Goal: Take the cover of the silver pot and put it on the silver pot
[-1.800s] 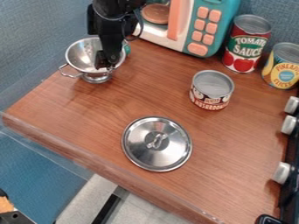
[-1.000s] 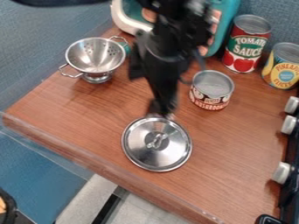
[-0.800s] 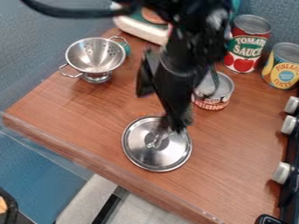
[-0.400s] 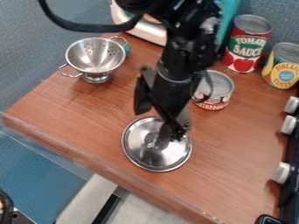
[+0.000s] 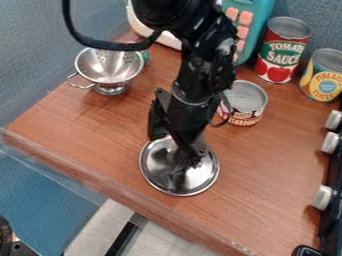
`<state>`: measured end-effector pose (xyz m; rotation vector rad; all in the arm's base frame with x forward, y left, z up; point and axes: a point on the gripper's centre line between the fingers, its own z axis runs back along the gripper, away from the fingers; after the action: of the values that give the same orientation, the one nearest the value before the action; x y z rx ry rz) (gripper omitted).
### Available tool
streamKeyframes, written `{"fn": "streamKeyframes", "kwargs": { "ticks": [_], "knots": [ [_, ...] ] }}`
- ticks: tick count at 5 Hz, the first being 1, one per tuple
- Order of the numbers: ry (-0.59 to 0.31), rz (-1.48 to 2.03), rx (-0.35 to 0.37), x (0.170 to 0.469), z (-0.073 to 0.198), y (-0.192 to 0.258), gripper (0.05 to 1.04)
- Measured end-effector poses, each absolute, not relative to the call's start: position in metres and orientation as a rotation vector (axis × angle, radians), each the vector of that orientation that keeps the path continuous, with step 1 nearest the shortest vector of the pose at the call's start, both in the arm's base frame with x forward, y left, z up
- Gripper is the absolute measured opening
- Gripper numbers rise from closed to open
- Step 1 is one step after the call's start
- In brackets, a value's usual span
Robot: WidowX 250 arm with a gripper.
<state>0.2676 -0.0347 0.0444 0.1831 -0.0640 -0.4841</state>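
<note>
In the fixed camera view, a black WidowX robot arm (image 5: 194, 75) comes down from the top edge over a wood-grain counter (image 5: 87, 130), its gripper (image 5: 182, 162) angled above the middle of a round stainless-steel lid (image 5: 163, 175). Whether the gripper is open, closed or gripping the lid's handle cannot be told, as the handle is hidden behind it. The lid lies flat on the counter, below the center of the view and near the front edge, well apart from a metal colander (image 5: 110, 74) standing upright on its round foot at upper left. A wire handle (image 5: 81, 83) juts from the colander's near left side, and a black cable (image 5: 113, 45) looping from the arm passes in front of its far rim.

Just beside the arm, on its right in the view, stands 1 short can (image 5: 247, 97), partly behind a thin black wire. Toward the back right are 2 more upright cans: a tall red can with tomatoes on its label (image 5: 277, 72) and a yellow-labeled can (image 5: 326, 86). Partly behind the arm at the top is a teal-and-white toy microwave (image 5: 264, 10) with coral buttons (image 5: 244, 19). Along the right edge, 3 pale knobs (image 5: 323, 197) line a black toy stove (image 5: 332, 215).
</note>
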Motion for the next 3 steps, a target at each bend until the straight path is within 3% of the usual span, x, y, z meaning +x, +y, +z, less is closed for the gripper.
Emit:
{"fn": "streamKeyframes", "kwargs": {
  "ticks": [2, 3],
  "knots": [
    [-0.071, -0.547, 0.190, 0.2687, 0.0415, -0.0408, 0.382],
    [-0.067, -0.555, 0.180, 0.2671, 0.0419, -0.0400, 0.159]
  ]
}}
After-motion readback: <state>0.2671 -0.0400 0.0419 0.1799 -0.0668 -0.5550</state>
